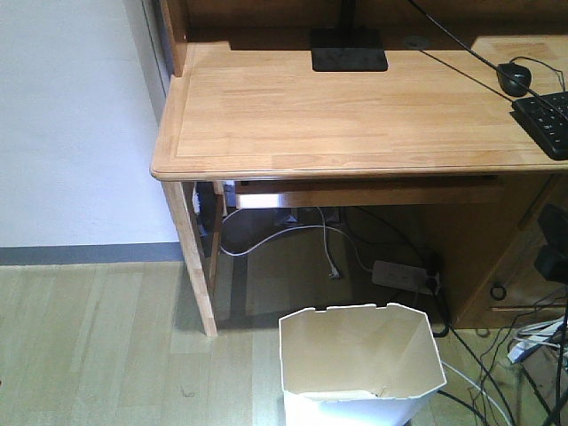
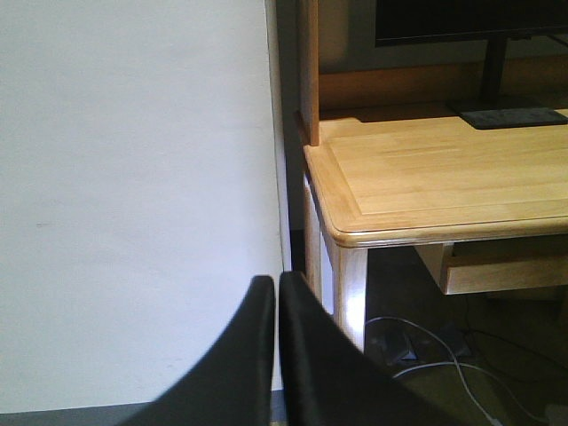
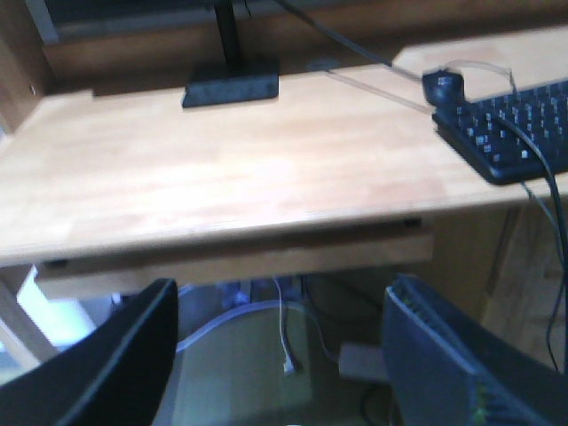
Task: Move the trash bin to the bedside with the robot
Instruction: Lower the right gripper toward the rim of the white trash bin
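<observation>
The white trash bin (image 1: 358,357) stands on the wooden floor at the bottom of the front view, just in front of the desk's open underside, its angular rim up and its cream inside bare. No gripper touches it. My left gripper (image 2: 277,280) is shut with nothing between its black fingers; it faces the white wall beside the desk corner. My right gripper (image 3: 282,288) is wide open and holds nothing, level with the desk's front edge. The bin shows in neither wrist view. The bedside is out of view.
The light wooden desk (image 1: 355,106) fills the top of the front view, carrying a monitor base (image 1: 348,49), mouse (image 1: 513,78) and keyboard (image 1: 546,120). A power strip (image 1: 404,275) and cables (image 1: 524,355) lie under it. Its leg (image 1: 197,266) stands left of the bin.
</observation>
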{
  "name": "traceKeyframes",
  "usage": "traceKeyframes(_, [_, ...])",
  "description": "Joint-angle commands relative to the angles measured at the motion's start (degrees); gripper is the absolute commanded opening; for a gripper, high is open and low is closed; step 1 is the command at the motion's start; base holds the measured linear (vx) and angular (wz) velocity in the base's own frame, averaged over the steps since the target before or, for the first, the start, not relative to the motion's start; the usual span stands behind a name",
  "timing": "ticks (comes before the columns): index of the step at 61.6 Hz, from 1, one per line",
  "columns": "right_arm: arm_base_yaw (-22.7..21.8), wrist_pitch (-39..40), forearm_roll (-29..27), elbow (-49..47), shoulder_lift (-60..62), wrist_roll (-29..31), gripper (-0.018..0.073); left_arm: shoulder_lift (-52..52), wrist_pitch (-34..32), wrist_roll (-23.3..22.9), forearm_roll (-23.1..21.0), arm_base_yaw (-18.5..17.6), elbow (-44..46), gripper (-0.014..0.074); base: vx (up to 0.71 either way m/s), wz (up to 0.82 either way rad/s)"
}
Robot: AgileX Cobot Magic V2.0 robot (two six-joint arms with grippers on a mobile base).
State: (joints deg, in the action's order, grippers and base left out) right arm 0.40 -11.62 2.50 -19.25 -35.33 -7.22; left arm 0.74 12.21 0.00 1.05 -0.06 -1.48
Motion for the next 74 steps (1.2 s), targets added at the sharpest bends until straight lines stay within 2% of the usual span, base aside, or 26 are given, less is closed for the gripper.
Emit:
traceKeyframes(1, [-0.2,-0.5,-0.2,-5.0,-4.3,1.9,0.049,0.8,-3.9,0.0,-0.2,-0.1,-1.1,-0.0006,0.0,0.0])
traceKeyframes(26, [-0.3,-18.5,-0.8,-19.2,-22.1,3.2,0.049,0.8,-3.9,0.0,-0.2,-0.1,-1.1,-0.0006,0.0,0.0])
traceKeyframes(39, [-0.3,-24.9,-7.3,-25.7,-31.0,13.2,0.049,0.8,-3.9,0.0,-0.2,-0.1,-1.1,-0.0006,0.0,0.0])
traceKeyframes(44, [-0.3,-26.1,-8.8,-27.0,-35.2,16.0,0.049,0.8,-3.9,0.0,-0.2,-0.1,-1.1,-0.0006,0.0,0.0])
traceKeyframes(57, [-0.4,-25.7,-9.2,-27.4,-45.6,18.2,0.049,0.8,-3.9,0.0,-0.2,-0.1,-1.1,-0.0006,0.0,0.0])
traceKeyframes(74, [-0.4,-20.7,-8.6,-27.5,-58.4,17.6,0.0492,0.8,-3.9,0.0,-0.2,-0.1,-1.1,-0.0006,0.0,0.0])
